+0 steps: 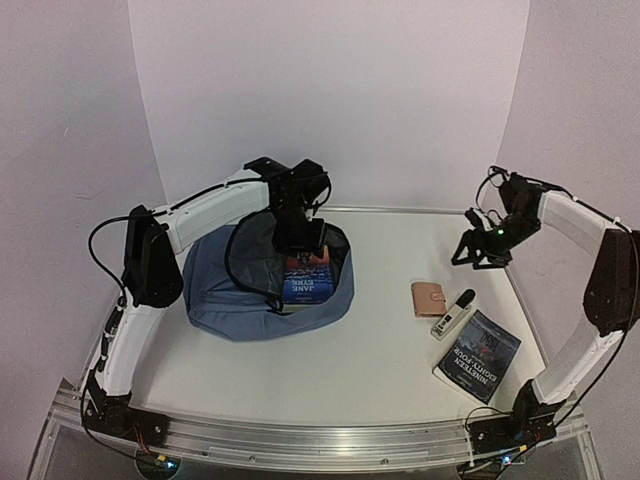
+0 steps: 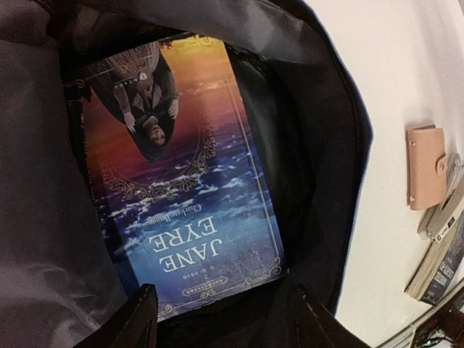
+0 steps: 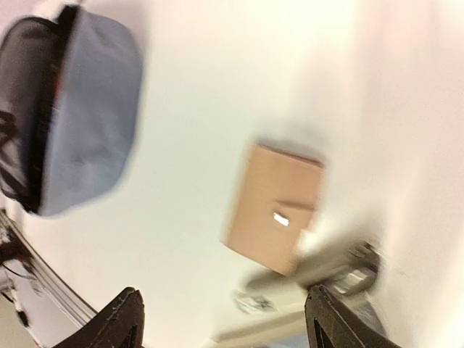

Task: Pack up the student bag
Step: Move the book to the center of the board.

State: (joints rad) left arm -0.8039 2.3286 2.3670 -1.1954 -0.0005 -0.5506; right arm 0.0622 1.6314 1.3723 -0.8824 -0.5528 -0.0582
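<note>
The slate-blue student bag (image 1: 235, 300) lies at the left of the table with its mouth open. A Jane Eyre book (image 1: 306, 278) lies inside it, and in the left wrist view its cover (image 2: 181, 181) rests flat against the dark lining (image 2: 319, 145). My left gripper (image 1: 300, 240) hangs over the bag's opening. Its jaws (image 2: 225, 319) are open, just short of the book's near edge, holding nothing. My right gripper (image 1: 482, 252) hovers open above the table's right side, with nothing between its fingers (image 3: 225, 322).
A tan wallet (image 1: 430, 298) (image 3: 275, 217), a white marker-like stick (image 1: 452, 315) and a Nineteen Eighty-Four book (image 1: 478, 355) lie at the right, below the right gripper. The bag (image 3: 87, 109) shows blurred in the right wrist view. White walls enclose the table.
</note>
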